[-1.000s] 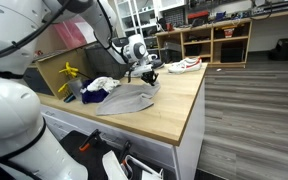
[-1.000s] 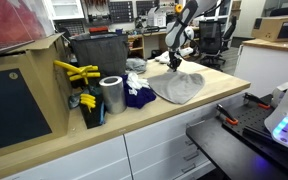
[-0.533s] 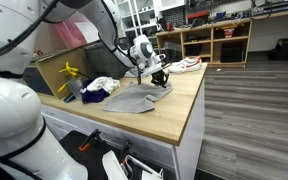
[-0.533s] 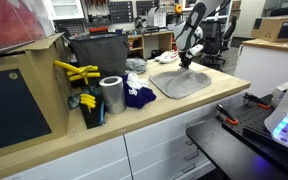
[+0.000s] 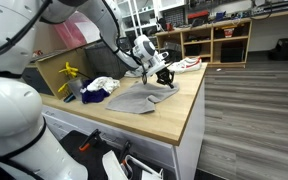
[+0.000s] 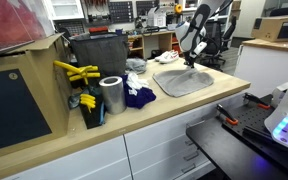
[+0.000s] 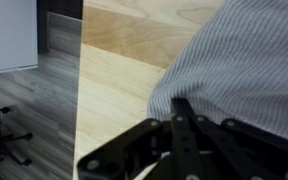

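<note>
Room: a workshop, with open wooden shelving (image 5: pixel 216 40) along the back wall and a grey plank floor (image 5: pixel 254 115) beside the bench.
Surface: a long, pale wooden countertop (image 5: pixel 176 108), also seen in an exterior view (image 6: pixel 189 115); its grain runs lengthwise and its edge drops straight to the floor in the wrist view.
Base: white drawers (image 6: pixel 169 150) under the countertop.
Arm: a white arm (image 5: pixel 136 48) reaches over the countertop from the drawer side and bends down at the wrist.
Grey cloth: the grey cloth (image 5: pixel 139 98) lies spread flat on the middle of the countertop, near the front edge in an exterior view (image 6: pixel 184 82). The wrist view shows it finely ribbed (image 7: pixel 249 65), with bare wood just beside its hem.
Bin: a dark bin (image 6: pixel 96 52) stands at the back, well apart from the grey cloth.
Other fabric: a blue cloth (image 6: pixel 139 97) lies just beside the grey cloth, with a white cloth (image 6: pixel 136 65) on top of it.
Metal cylinder: a metal cylinder (image 6: pixel 112 95) stands upright beside the blue cloth.
Gripper: the gripper (image 5: pixel 167 78) (image 6: pixel 191 65) sits low at the grey cloth's far corner. In the wrist view (image 7: pixel 180 103) its black fingers are pressed together on the hem.
Yellow tools: yellow tools (image 6: pixel 74 72) are stacked at the end by the metal cylinder.
</note>
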Robot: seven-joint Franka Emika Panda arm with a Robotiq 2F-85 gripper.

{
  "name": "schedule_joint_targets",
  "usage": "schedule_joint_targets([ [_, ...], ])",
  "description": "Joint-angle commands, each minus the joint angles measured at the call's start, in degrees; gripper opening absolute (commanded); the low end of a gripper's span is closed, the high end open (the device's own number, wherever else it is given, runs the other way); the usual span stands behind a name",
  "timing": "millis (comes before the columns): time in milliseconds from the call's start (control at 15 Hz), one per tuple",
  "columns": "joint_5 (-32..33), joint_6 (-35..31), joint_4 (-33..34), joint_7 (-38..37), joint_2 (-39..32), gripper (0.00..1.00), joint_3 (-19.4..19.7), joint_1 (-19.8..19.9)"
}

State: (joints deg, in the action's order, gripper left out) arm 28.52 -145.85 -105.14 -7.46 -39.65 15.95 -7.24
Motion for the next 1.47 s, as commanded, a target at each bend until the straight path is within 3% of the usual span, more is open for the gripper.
schedule_joint_targets([
  [0, 1.77, 0.75, 0.15, -3.31, 2.90, 0.00, 0.70, -2.00],
  [267, -1.06, 3.44, -3.09, -2.15, 9.18, 0.00, -2.32, -1.90],
  [667, -10.74, 13.45, -11.95, 2.07, 19.09, 0.00, -9.73, 2.12],
  [733, -12.13, 15.09, -13.75, 2.44, 20.59, 0.26, -10.34, 2.87],
  [867, -13.57, 17.72, -16.84, 2.81, 22.98, 0.34, -10.79, 4.07],
  [1400, -10.83, 21.07, -26.26, 1.14, 27.56, 0.93, -8.17, 8.85],
])
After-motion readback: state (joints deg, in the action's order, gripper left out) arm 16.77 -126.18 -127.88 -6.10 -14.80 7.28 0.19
